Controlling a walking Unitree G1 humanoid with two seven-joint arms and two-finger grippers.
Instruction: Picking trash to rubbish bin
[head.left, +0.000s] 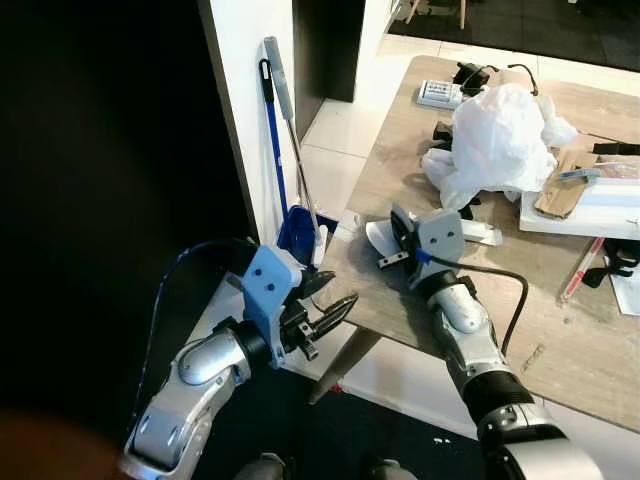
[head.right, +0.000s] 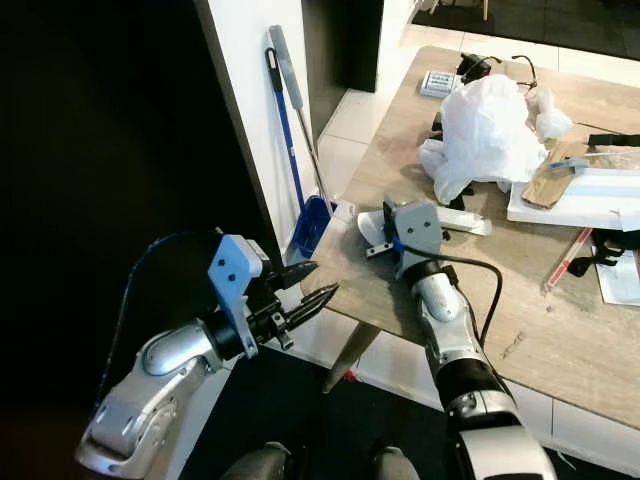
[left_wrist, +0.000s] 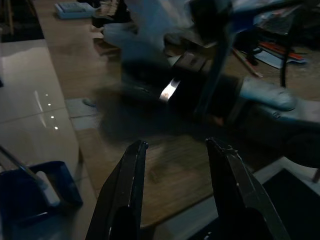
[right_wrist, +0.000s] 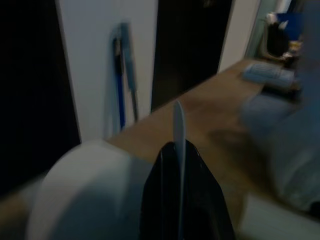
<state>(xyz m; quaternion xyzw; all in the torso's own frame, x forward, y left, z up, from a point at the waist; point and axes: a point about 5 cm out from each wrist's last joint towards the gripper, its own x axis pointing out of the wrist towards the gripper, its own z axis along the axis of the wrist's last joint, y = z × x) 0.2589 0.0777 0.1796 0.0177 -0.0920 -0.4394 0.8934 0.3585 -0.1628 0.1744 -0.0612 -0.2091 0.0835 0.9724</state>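
Note:
My right gripper (head.left: 388, 240) rests low over the wooden table (head.left: 400, 300) near its left corner, shut on a thin white plate-like piece of trash (head.left: 376, 236). In the right wrist view the white edge (right_wrist: 178, 125) stands up between the closed fingers (right_wrist: 165, 190). A crumpled white plastic bag (head.left: 495, 140) lies farther back on the table. My left gripper (head.left: 335, 308) hangs open just off the table's corner, slightly above its height, with nothing in it; its fingers (left_wrist: 125, 190) point toward the right arm.
A blue dustpan (head.left: 298, 232) and a broom (head.left: 272, 110) lean against the white wall (head.left: 245, 90) left of the table. On the table's right are a white tray (head.left: 585, 212), brown cardboard (head.left: 562, 190), a red pen (head.left: 582, 268) and cables. A table leg (head.left: 345, 365) slants below the corner.

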